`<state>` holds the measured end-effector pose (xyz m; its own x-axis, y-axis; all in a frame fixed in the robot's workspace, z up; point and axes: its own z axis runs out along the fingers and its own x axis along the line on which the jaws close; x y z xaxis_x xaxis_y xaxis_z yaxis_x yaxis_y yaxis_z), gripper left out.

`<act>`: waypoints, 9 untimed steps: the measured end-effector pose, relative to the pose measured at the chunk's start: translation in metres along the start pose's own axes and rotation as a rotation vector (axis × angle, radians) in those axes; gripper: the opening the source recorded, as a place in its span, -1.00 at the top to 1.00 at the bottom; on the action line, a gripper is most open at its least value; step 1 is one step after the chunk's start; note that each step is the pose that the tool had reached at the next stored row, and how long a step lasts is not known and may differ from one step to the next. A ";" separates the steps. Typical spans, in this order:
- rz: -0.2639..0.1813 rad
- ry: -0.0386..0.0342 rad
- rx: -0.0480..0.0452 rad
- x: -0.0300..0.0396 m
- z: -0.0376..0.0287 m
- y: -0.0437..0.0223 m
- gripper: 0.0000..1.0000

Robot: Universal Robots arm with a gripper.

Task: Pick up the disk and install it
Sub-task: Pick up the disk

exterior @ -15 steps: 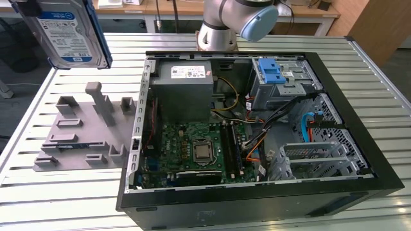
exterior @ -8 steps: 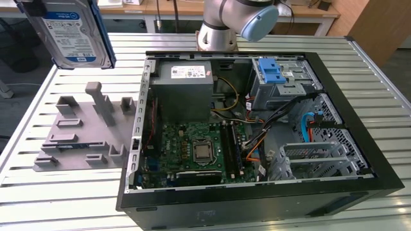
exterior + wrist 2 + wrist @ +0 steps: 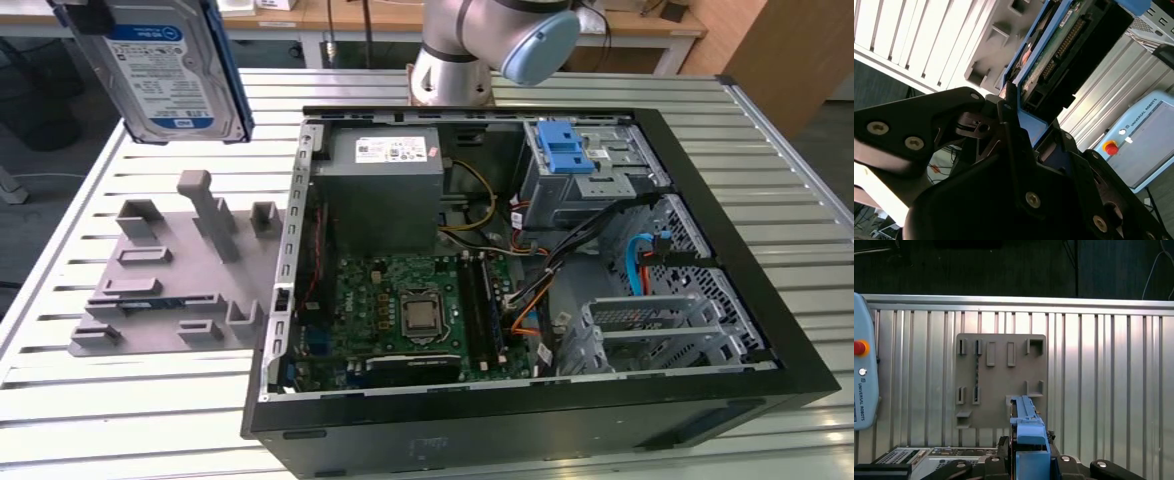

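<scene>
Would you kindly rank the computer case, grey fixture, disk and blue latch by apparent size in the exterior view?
computer case
grey fixture
disk, raised and perhaps nearer the camera, so unsure against the fixture
blue latch

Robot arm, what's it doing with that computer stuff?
The arm holds the disk up in the air, with its jaws shut on it. The disk hangs over the table, by the grey holder. The open computer case lies beside the holder, on the exterior view's right. The disk isn't in the case yet.
</scene>
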<state>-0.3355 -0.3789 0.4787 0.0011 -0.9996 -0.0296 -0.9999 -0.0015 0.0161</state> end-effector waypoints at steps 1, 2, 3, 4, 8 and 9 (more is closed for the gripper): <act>0.000 -0.0001 0.0001 0.0000 0.0000 -0.0017 0.27; 0.000 0.0000 0.0000 0.0000 -0.0001 -0.0036 0.27; 0.000 0.0000 0.0000 0.0000 -0.0001 -0.0057 0.27; 0.000 0.0000 0.0000 0.0000 -0.0002 -0.0078 0.27; 0.000 -0.0001 0.0000 0.0000 -0.0002 -0.0151 0.27; 0.000 0.0000 0.0000 0.0000 -0.0003 -0.0169 0.27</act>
<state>-0.3187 -0.3789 0.4787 0.0011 -0.9996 -0.0296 -0.9999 -0.0016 0.0161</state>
